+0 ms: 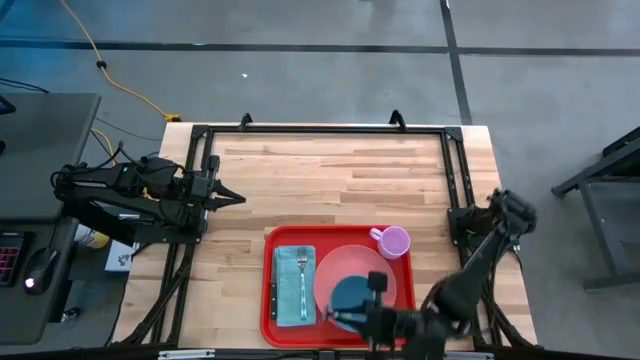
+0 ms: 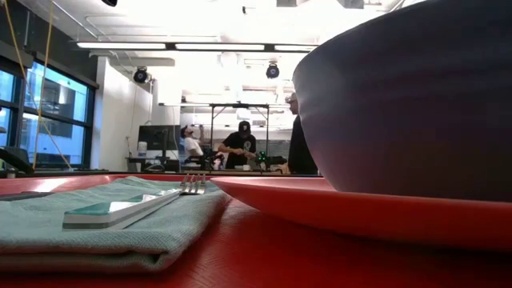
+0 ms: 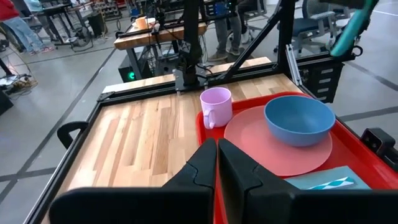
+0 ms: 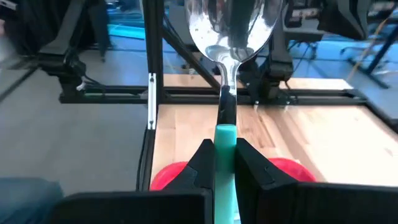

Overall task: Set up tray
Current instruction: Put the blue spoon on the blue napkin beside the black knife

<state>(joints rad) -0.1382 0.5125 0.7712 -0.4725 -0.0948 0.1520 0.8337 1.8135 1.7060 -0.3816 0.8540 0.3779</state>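
Even overhead light falls on the wooden surface (image 1: 330,180) with soft, faint shadows. In the low view, ceiling strip lights (image 2: 200,46) blaze white toward 12 o'clock, and the near bowl (image 2: 416,104) at 3 o'clock looms blurred. The spoon (image 4: 231,25) glints, perhaps slightly out of focus.

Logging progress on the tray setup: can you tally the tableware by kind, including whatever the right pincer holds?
Tray: 1
Plate: 1
Bowl: 1
Mug: 1
Napkin: 1
Fork: 1
Knife: 1
Spoon, held in the right pincer: 1
Total: 8
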